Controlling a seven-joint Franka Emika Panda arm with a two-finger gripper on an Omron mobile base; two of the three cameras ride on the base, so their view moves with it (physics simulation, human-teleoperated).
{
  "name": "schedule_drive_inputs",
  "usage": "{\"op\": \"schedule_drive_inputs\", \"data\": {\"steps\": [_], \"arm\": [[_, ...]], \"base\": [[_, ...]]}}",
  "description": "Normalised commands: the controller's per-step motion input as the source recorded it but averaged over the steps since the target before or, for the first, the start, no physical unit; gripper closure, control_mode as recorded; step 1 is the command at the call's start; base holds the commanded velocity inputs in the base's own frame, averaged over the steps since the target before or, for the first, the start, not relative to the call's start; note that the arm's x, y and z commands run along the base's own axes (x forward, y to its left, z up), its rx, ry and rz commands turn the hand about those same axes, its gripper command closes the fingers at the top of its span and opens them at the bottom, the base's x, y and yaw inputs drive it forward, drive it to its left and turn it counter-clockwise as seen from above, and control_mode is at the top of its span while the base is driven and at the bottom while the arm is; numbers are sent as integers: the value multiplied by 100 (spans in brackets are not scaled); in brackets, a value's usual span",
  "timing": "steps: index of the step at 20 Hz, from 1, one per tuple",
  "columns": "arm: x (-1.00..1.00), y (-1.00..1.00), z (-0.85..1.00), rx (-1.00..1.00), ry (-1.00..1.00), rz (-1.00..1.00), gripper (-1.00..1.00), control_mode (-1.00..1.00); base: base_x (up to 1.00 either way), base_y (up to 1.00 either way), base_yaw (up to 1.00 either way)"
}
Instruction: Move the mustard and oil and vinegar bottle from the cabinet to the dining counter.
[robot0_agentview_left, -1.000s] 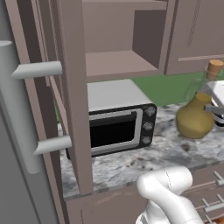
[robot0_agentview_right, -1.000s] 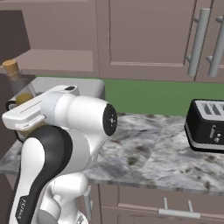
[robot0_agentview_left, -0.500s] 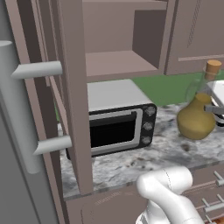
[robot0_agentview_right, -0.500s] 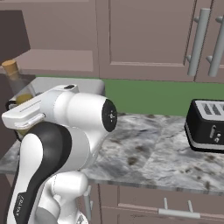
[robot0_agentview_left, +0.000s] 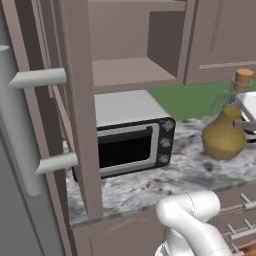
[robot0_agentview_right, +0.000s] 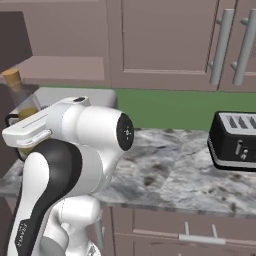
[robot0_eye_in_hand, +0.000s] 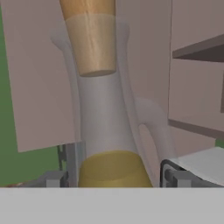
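A: Where is the oil and vinegar bottle (robot0_agentview_left: 223, 136) now?

B: Out of the cabinet (robot0_agentview_left: 130, 75), lower than its shelf and to the right of the open part, just over the table (robot0_agentview_left: 150, 182). In the hand view the neck and tan stopper stand upright and the pincer (robot0_eye_in_hand: 113, 178) has one tip each side of the upper belly. So the pincer is spread wide around the bottle, holding it, I judge.

A: Other things near the bottle?

B: The microwave (robot0_agentview_left: 130, 140) stands left of it, under the cabinet shelf. The toaster (robot0_agentview_right: 235, 141) is well apart, further right on the same table.

A: The mustard?

B: I cannot find it, so I cannot tell.

A: What can go wrong from here?

B: Three things, imo. The glass is round and smooth and the grip is high on the belly, so a fast swing could let it slip or tilt btw the tips. The open cabinet door (robot0_agentview_left: 80, 107) stands close left, so a wide turn may hit it. Also the liquid moves the weight when the arm turns.
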Motion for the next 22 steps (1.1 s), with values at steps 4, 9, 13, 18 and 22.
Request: {"op": "schedule_drive_inputs", "data": {"steps": [4,9,13,18,22], "arm": [[0,0,0,0,0,0,100,100],[0,0,0,0,0,0,100,100],[0,0,0,0,0,0,100,100],[0,0,0,0,0,0,100,100],[0,0,0,0,0,0,100,100]], "base": [[-15,-41,-14],[-22,-52,-6],[-49,-46,0],[-46,-55,0],[-54,-36,-1]]}}
